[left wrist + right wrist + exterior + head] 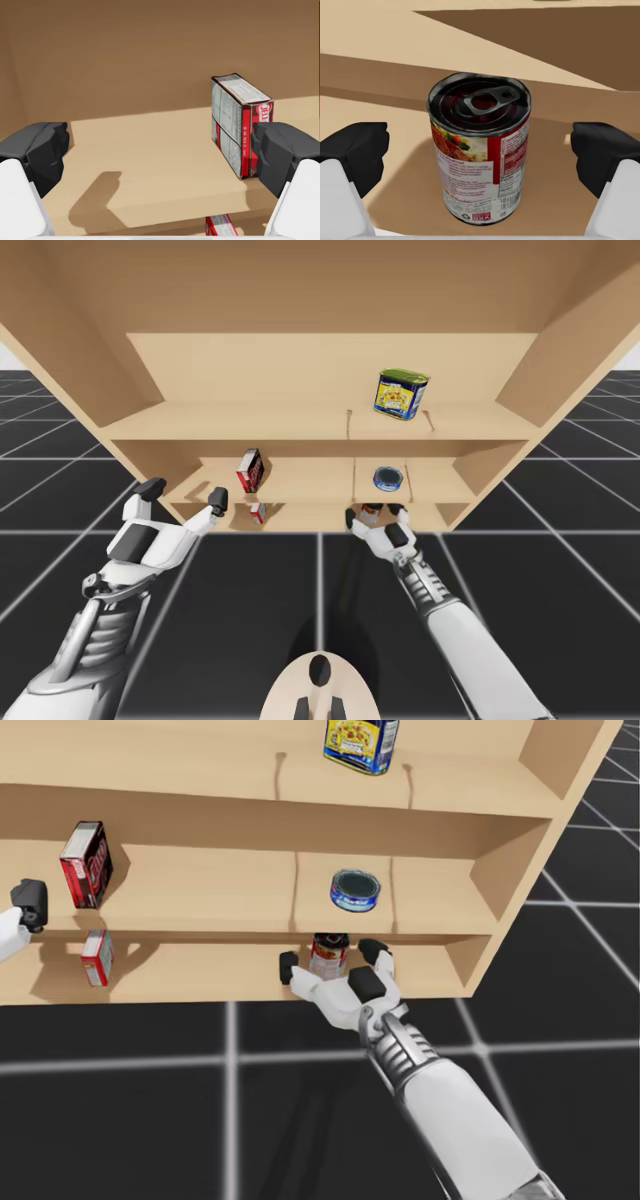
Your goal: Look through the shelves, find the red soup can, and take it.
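Observation:
The red soup can (pixel 480 150) stands upright on the lowest shelf (pixel 430 970), with a dark pull-tab lid. My right gripper (pixel 480 150) is open, and the can sits between its spread fingers without either touching it. In the head view the can (pixel 329 955) shows just beyond the right gripper (pixel 333 958), and the high view has the can (pixel 372 510) at the right gripper (pixel 377 517). My left gripper (pixel 183 494) is open, off to the left in front of the middle shelf, holding nothing.
A red box (pixel 240 125) stands on the middle shelf ahead of my left gripper, a smaller red box (pixel 97 957) below it. A flat blue can (pixel 355 890) lies on the middle shelf above the soup can. A blue and yellow tin (pixel 401 394) sits on the top shelf.

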### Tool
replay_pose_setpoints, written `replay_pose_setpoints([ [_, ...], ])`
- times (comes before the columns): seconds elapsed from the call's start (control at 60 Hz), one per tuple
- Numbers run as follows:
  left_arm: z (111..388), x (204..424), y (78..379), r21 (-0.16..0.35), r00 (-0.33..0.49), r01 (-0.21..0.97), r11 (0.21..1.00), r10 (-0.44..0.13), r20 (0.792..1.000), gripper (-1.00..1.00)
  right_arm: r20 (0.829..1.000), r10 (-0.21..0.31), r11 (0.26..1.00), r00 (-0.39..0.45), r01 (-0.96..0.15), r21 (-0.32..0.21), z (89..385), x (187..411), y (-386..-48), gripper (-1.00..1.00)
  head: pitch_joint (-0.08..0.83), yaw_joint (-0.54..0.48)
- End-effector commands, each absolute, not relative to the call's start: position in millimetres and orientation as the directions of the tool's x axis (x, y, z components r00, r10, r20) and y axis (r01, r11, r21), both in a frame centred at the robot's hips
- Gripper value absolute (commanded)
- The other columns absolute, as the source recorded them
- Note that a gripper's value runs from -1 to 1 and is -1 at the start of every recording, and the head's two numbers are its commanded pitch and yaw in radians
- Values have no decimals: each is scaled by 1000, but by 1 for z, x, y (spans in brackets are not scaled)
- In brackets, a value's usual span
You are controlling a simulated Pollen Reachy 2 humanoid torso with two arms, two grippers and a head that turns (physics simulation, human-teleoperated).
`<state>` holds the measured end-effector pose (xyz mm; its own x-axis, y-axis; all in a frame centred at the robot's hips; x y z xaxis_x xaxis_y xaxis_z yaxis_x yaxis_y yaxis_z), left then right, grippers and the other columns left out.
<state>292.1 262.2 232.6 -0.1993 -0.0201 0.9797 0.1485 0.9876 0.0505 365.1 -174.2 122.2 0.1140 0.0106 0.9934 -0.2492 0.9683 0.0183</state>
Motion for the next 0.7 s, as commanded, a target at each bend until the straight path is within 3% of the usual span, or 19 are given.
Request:
replay_pose_setpoints([
  [0.017, 232, 292, 262, 51, -198, 149, 987, -20, 980, -1000, 982, -85, 956, 171, -264, 129, 110, 379, -137, -1000, 608, -189],
  [0.2, 233, 291, 262, 50, -200, 149, 988, -20, 980, -1000, 975, -91, 942, 204, -300, 151, 107, 382, -132, -1000, 606, -187],
  [0.217, 233, 291, 262, 50, -200, 149, 988, -20, 980, -1000, 975, -108, 945, 193, -284, 161, 106, 380, -131, -757, 606, -186],
  [0.233, 233, 291, 262, 50, -200, 149, 988, -20, 980, -1000, 974, -103, 943, 204, -290, 161, 107, 380, -131, 385, 606, -186],
  [0.25, 233, 291, 262, 50, -200, 149, 988, -20, 980, -1000, 974, -102, 944, 202, -290, 159, 107, 379, -131, 385, 606, -186],
  [0.267, 233, 291, 262, 50, -199, 149, 988, -20, 980, -1000, 974, -102, 943, 203, -291, 160, 107, 379, -131, 1000, 606, -186],
  [0.483, 232, 293, 262, 50, -196, 151, 987, -20, 980, -1000, 969, -116, 935, 220, -304, 181, 113, 373, -130, 1000, 605, -190],
  [0.7, 232, 293, 261, 50, -197, 151, 987, -20, 980, -1000, 989, -113, 940, 98, -311, 139, 146, 357, -134, 1000, 606, -193],
])
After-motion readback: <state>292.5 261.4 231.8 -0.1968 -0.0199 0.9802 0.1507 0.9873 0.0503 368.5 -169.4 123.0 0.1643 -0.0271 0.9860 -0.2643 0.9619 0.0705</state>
